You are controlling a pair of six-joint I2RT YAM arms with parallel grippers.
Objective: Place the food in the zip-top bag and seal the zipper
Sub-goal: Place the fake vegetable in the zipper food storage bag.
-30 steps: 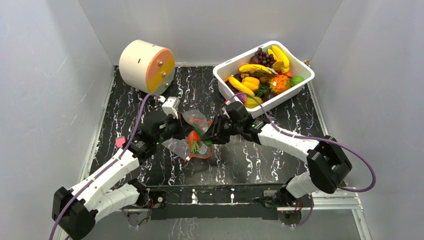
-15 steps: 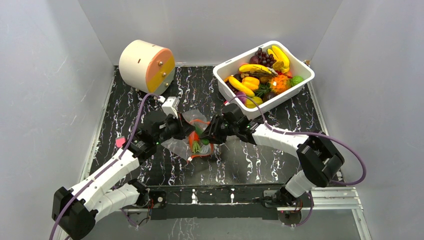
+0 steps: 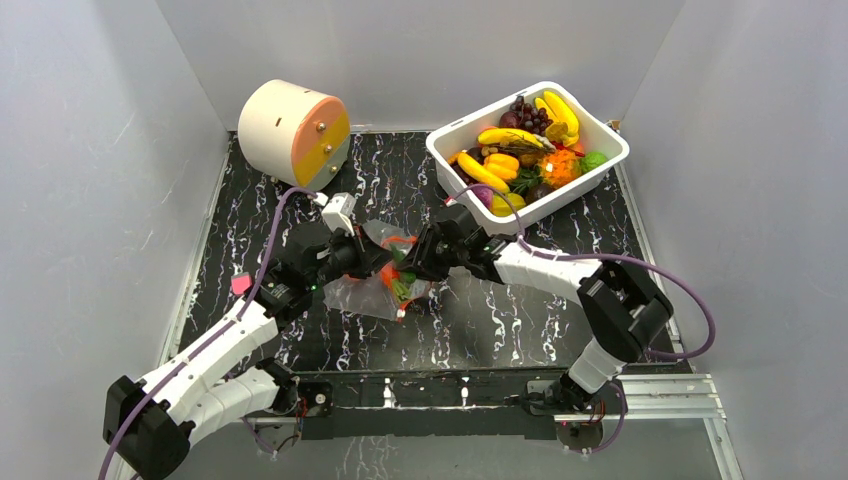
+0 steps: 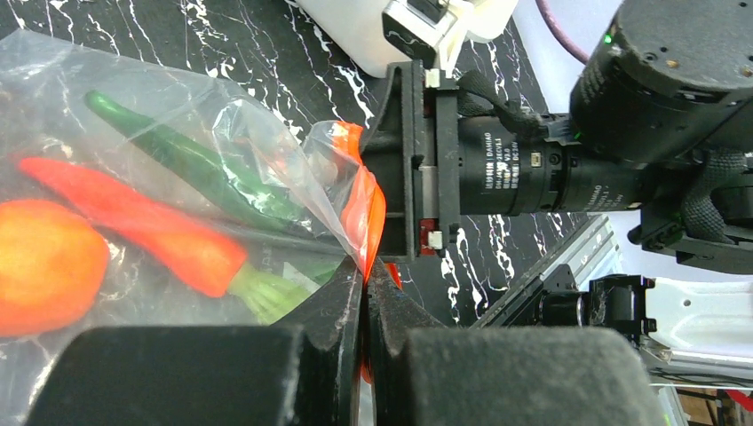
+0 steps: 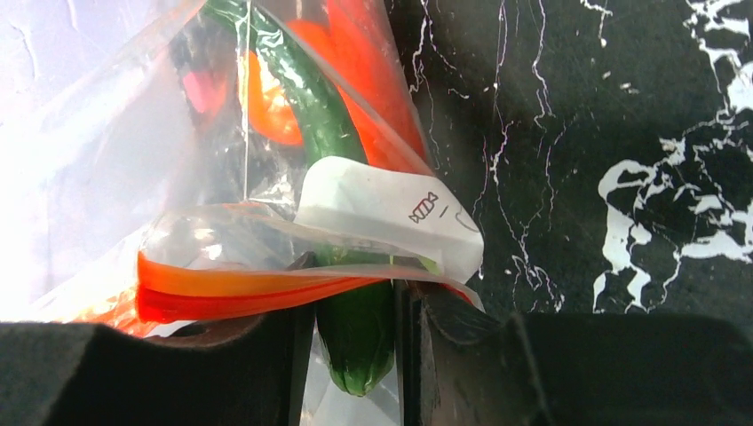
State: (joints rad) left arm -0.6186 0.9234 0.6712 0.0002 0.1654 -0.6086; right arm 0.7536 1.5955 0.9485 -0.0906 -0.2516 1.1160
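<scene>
On the counter (image 3: 500,320), near the white tub's (image 3: 580,190) front-left corner, the zip-top bag (image 3: 362,295) lies between both arms, the left gripper (image 4: 364,266) pinched fully shut on its zipper (image 4: 360,209) while the right gripper (image 5: 353,293), jaws narrowly parted, clamps a green chilli's (image 5: 355,346) end at the bag's mouth.

Back wall (image 3: 420,45): plain pale grey panel, matte, with no window in it.
Side walls: the left wall (image 3: 90,200) and right wall (image 3: 745,200) are the same grey and meet the back one in straight corners.
Tabletop (image 3: 520,330): black marble-look surface with white veins, filling the enclosure's base.
Near edge: a silver metal rail (image 3: 690,408) runs across the front.
Far-left corner: a cream drum (image 3: 293,132) with an orange face lies on its side.
Light: even and soft, with faint shadows.
Below the rail: a pale surface (image 3: 400,462), perhaps floor.
</scene>
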